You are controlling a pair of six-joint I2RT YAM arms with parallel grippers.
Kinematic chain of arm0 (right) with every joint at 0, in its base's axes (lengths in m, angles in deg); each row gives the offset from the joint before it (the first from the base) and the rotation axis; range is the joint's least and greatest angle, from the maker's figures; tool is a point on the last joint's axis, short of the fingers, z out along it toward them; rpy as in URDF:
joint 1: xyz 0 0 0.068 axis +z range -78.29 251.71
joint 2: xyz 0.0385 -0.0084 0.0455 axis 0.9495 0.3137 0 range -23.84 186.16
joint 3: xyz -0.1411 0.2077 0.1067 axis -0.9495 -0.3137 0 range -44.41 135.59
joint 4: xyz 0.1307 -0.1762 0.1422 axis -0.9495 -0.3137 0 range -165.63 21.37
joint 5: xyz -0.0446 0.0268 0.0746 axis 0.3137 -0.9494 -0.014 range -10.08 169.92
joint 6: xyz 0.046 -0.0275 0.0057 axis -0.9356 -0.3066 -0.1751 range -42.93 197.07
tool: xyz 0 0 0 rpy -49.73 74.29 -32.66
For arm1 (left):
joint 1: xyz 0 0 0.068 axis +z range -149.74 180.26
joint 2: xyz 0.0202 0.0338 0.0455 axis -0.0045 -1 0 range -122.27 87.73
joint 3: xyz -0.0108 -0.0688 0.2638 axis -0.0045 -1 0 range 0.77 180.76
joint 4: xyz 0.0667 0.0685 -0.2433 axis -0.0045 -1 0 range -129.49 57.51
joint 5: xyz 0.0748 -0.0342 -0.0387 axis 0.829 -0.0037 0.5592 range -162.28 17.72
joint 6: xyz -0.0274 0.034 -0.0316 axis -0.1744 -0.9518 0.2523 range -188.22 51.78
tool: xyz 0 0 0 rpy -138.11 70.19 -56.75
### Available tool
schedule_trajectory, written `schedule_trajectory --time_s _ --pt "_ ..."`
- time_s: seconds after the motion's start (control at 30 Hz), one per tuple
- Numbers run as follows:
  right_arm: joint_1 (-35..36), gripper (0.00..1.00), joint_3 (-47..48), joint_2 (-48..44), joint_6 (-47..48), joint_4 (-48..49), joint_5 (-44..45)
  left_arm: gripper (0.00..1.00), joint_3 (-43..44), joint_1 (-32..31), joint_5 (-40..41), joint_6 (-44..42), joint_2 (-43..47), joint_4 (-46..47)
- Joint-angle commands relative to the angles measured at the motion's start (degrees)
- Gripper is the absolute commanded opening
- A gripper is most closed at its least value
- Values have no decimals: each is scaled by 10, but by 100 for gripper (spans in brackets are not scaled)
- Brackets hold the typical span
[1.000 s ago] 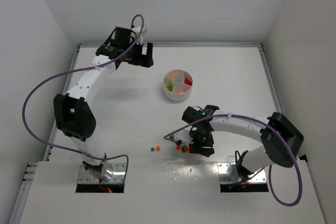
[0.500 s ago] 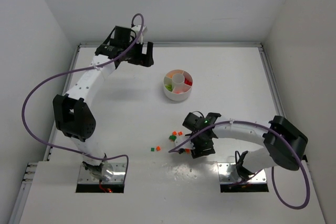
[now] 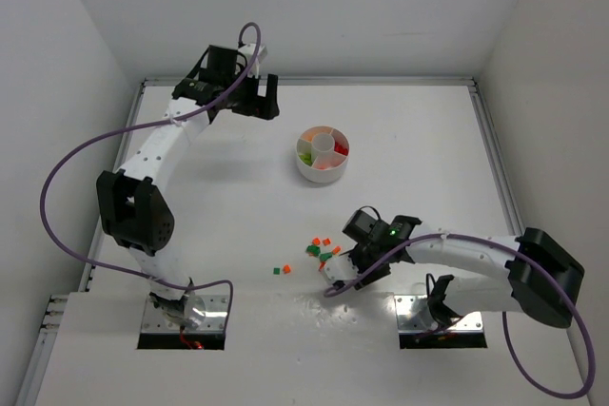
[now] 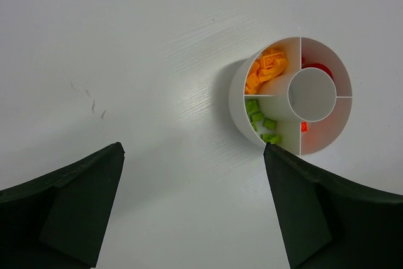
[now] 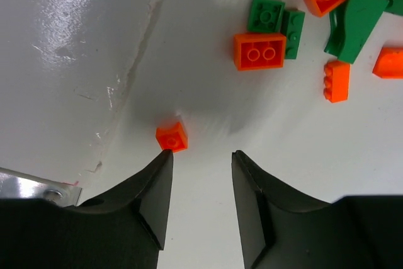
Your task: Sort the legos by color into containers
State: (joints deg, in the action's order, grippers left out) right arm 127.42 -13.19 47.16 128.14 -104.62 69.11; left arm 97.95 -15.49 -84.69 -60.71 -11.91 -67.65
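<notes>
The tiny orange plastic brick (image 5: 171, 137) at lower left looks light, hard and slick; the right gripper (image 5: 200, 155), jaws apart and empty, should pinch its flat sides.

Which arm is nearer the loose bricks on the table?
Right. The right arm has its jaws beside the loose bricks; the left arm is far off, beyond the white dish.

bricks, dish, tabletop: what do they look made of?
Bricks: moulded hard plastic by the look, glossy, with crisp studs and sharp edges.
Dish: probably white plastic, smooth and semi-matte, with thin, even divider walls.
Tabletop: white laminate or painted board, can't tell which; it shows faint grain-like streaks and soft glare.
</notes>
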Motion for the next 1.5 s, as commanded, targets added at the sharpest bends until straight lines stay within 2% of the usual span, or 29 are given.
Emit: schedule_trajectory --time_s 0.0,0.17,0.57,0.73,0.93,1.27,1.37,1.47 --pt "0 43 -3 -9 47 16 -46 100 11 4 -3 -1 2 5" --pt "0 56 3 7 71 -27 -69 100 11 4 -3 -1 2 5" --pt "0 50 -3 24 76 -37 -92 100 5 4 -9 -1 -3 5" --pt "0 47 -28 32 65 14 -85 100 5 9 -9 -1 -8 5" --pt "0 41 -40 56 45 61 -65 100 -5 9 -9 -1 -8 5" --pt "0 15 -47 49 21 81 -47 100 -37 9 -21 -35 -2 -5" --pt "-7 12 -35 34 -24 81 -47 100 -67 9 -64 -73 14 -5" --pt "-12 9 37 27 -100 59 -36 100 -121 9 -109 -121 49 -33"
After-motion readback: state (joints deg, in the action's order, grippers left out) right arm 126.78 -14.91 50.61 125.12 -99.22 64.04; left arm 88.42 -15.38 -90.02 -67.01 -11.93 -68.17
